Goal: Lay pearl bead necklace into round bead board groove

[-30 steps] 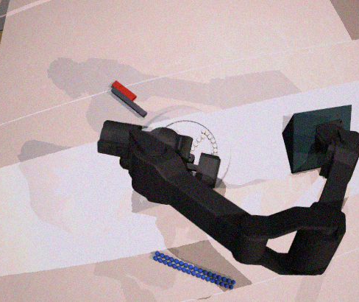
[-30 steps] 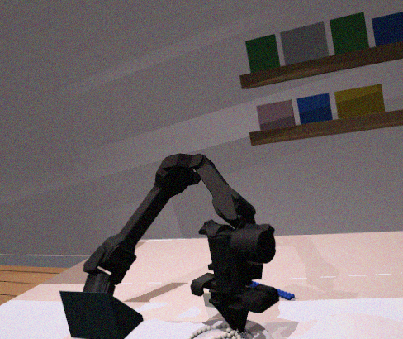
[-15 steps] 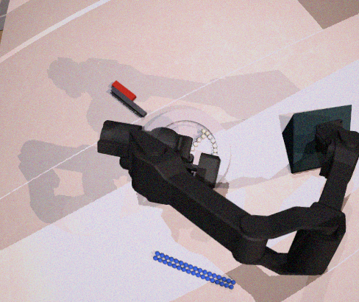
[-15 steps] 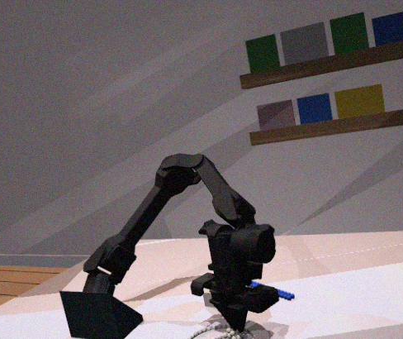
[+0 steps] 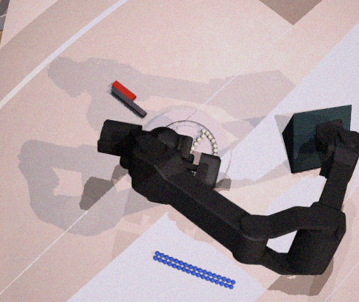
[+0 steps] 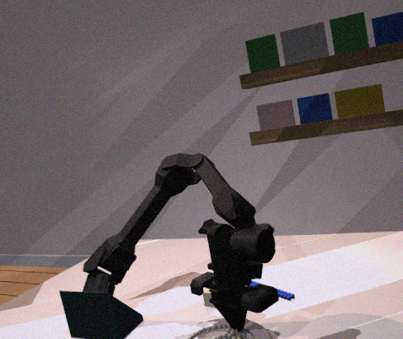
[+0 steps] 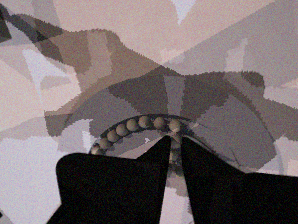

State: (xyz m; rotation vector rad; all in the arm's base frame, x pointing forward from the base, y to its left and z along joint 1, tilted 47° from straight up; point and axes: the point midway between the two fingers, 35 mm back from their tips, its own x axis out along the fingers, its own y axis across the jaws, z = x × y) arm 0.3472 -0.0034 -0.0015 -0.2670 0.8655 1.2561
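Note:
The pearl bead necklace (image 5: 206,137) (image 7: 136,123) (image 6: 206,331) curves along the groove of the round, see-through bead board (image 5: 179,117) (image 7: 227,132). In the overhead view most of the board is hidden under my arm. My gripper (image 7: 175,141) (image 6: 235,326) points straight down at the board and is shut on the necklace near one end of the visible arc. The beads run off to the left of the fingers in the wrist view. The rest of the strand is hidden behind the fingers.
A red block on a grey bar (image 5: 126,93) lies just beyond the board's far left. A string of blue beads (image 5: 193,270) (image 6: 282,293) lies near the front. The arm's dark teal base box (image 5: 306,129) (image 6: 96,316) stands at the right. Wall shelves (image 6: 327,66) hold coloured boxes.

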